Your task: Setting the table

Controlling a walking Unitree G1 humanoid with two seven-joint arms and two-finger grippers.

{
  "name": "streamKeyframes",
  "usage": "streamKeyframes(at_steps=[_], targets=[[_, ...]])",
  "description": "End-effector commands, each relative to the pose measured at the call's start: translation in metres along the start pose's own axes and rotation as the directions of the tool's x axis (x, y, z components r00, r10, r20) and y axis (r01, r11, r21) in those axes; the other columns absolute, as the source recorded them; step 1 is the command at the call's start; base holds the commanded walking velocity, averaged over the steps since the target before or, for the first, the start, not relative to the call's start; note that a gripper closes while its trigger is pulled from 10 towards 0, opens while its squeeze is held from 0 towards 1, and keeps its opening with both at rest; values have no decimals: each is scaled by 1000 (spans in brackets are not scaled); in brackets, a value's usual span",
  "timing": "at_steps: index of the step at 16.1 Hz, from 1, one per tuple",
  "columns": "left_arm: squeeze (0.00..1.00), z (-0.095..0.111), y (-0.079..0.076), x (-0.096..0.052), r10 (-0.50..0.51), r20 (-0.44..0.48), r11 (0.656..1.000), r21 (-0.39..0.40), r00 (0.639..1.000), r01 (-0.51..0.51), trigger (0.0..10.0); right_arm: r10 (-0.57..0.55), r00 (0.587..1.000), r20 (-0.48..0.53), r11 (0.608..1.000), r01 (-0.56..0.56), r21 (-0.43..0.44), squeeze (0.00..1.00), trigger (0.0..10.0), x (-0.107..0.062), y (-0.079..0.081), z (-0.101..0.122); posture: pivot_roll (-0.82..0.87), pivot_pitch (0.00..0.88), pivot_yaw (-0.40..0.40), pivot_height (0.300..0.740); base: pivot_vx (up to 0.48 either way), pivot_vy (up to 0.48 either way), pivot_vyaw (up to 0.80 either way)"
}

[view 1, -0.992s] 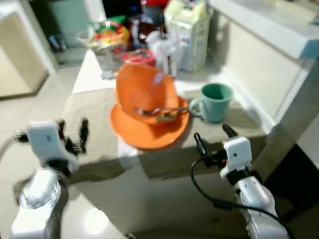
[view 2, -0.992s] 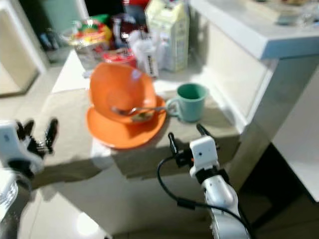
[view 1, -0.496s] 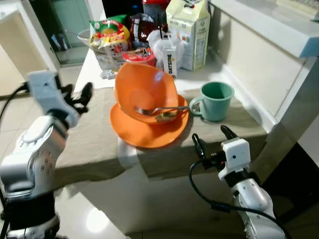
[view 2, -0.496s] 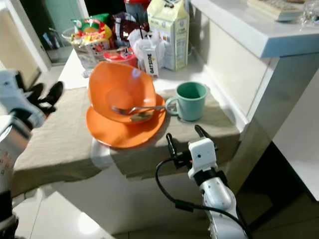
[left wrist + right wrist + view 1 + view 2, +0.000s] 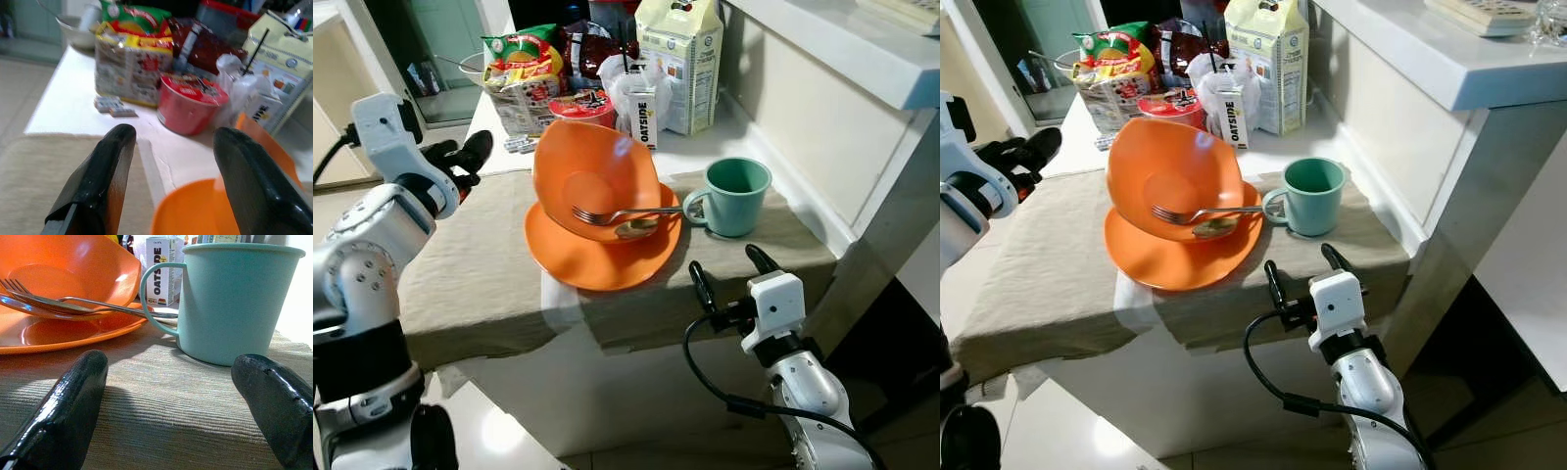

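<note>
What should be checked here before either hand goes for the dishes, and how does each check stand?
1. Right hand open: ok; its fingers are spread at the table's near edge, holding nothing.
2. Left hand open: ok; its fingers are apart, holding nothing, raised past the far left of the cloth.
3. Green mug upright and free: ok; it stands on the cloth beside the orange plate.
4. Orange bowl seated flat: not ok; it leans tilted on the plate.
5. Fork and spoon stable: cannot tell; they lie in the tilted bowl, handles out over its rim.
6. Mug contents: cannot tell.
</note>
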State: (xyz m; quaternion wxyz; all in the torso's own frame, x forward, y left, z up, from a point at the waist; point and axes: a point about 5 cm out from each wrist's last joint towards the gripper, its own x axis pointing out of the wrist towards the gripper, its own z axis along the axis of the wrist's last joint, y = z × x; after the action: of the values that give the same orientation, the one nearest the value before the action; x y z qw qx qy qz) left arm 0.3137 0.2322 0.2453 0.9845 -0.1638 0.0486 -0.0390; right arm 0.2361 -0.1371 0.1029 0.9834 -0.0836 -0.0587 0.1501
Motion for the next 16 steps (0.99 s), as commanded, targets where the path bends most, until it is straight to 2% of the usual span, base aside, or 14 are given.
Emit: streamKeyframes(at_steps=[1,2,4,6,7,11,16], targets=[[0,2,1,1,-2,-21,1000,-27,1000,1,10000,-17,998,-61,1000,17,3,0,10000,-2,-3,-10,-132,13,132,740,0,0,0],[0,1,-1,2,-12,-38,999,-43,999,10,10000,-17,998,-61,1000,17,3,0,10000,-2,-3,-10,-130,12,132,740,0,0,0],[0,-3,-9,7,-78,-128,995,-73,989,69,10000,-12,998,-59,1000,12,3,0,10000,0,-3,-10,-130,10,132,740,0,0,0],[0,-3,-10,11,-92,-149,994,-77,985,81,10000,-11,998,-57,1000,11,2,0,10000,0,-3,-10,-131,9,133,740,0,0,0],[0,3,-16,17,-128,-187,991,-71,974,117,10000,-6,999,-52,1000,6,-1,0,10000,1,-3,-9,-136,12,138,740,0,0,0],[0,6,-21,20,-149,-226,989,-47,963,142,10000,-9,999,-52,1000,9,-1,0,10000,-1,-2,-9,-142,15,146,740,0,0,0],[0,-2,-19,27,-135,-297,991,-23,945,134,10000,-13,998,-55,1000,13,-4,0,10000,-4,-1,-8,-154,22,148,740,0,0,0]])
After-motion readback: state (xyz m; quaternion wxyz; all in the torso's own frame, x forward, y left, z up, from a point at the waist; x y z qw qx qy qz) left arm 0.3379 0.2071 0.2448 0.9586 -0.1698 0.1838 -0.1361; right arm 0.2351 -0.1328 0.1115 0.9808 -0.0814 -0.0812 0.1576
